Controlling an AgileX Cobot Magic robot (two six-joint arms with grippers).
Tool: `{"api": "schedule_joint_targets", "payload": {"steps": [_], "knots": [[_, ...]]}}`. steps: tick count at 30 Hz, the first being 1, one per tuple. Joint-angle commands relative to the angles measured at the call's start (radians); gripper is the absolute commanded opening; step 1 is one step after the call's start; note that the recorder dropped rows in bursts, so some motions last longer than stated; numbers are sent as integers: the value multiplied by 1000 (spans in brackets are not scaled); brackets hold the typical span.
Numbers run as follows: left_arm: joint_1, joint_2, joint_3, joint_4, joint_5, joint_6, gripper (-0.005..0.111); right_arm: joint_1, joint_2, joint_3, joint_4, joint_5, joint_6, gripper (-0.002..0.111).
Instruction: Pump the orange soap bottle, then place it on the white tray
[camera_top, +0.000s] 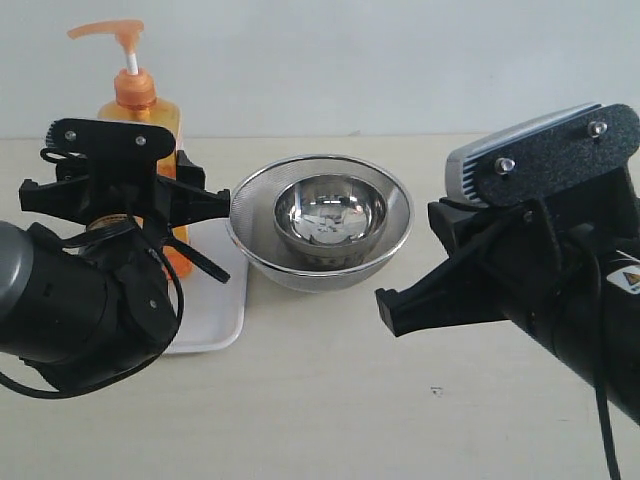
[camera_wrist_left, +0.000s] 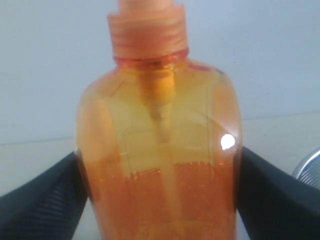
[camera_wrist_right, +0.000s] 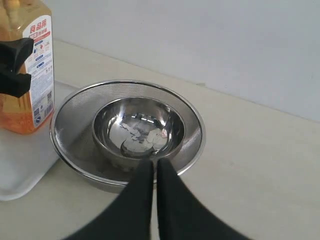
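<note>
L gripper (camera_wrist_left: 160, 200) jaws clamp the orange soap bottle (camera_top: 150, 112), which looks set upright on the white tray (camera_top: 215, 320) by the steel bowls (camera_wrist_right: 140, 125). R gripper (camera_wrist_right: 154, 167) pinched shut, empty. Placing looks abt done; next: release w/o tipping it

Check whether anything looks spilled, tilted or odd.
Nothing stands out. The orange soap bottle stands upright on the white tray in the left pincer; no spill. The small bowl sits level in the strainer.

orange soap bottle (camera_top: 141, 112), white tray (camera_top: 214, 318), silver mesh bowl (camera_top: 388, 236)
</note>
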Motion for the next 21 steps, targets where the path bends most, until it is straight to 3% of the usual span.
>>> {"api": "schedule_joint_targets", "payload": {"steps": [1,6,13,21], "knots": [[3,5,11,-28,3,6,50,1,0,6,-7,0,-11,0],[3,5,125,77,-17,-202,44,1,0,6,-7,0,-20,0],[3,-15,198,138,-17,-221,34,1,0,6,-7,0,-22,0],[3,-46,203,161,-17,-200,34,1,0,6,-5,7,-23,0]]}}
